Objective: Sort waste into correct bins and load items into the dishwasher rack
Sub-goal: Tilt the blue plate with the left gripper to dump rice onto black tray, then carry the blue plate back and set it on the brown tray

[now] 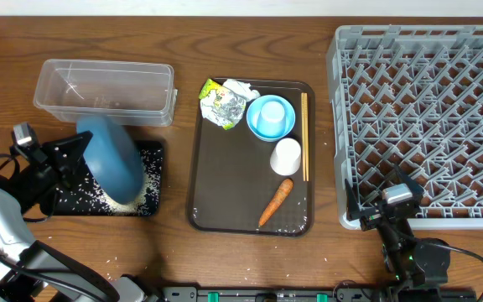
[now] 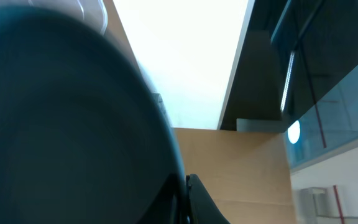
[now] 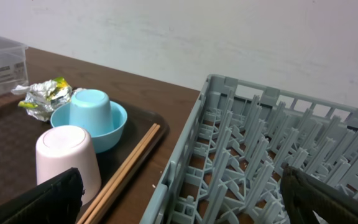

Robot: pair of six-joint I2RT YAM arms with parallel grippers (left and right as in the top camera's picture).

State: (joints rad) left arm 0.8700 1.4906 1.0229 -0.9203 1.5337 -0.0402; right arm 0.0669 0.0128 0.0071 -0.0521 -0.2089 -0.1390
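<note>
My left gripper (image 1: 75, 153) is shut on the rim of the large blue bowl (image 1: 114, 164) and holds it tipped on edge over the black tray (image 1: 154, 154), where white rice (image 1: 131, 200) lies. The bowl (image 2: 61, 124) fills the left half of the left wrist view, with the jaws (image 2: 185, 199) on its rim. On the brown serving tray (image 1: 216, 214) lie the wrapper (image 1: 225, 102), the light-blue cup (image 1: 271, 116), the white cup (image 1: 286, 156), the chopsticks (image 1: 304, 134) and the carrot (image 1: 275, 202). My right gripper (image 1: 384, 205) (image 3: 185, 205) is open and empty at the grey rack's (image 1: 426, 117) front left corner.
The clear tub (image 1: 106, 91) stands behind the black tray. In the right wrist view the light-blue cup (image 3: 91, 111) sits upside down in a small blue dish (image 3: 118, 127), beside the upside-down white cup (image 3: 67, 158) and the chopsticks (image 3: 126, 168). A few rice grains lie on the table by the black tray.
</note>
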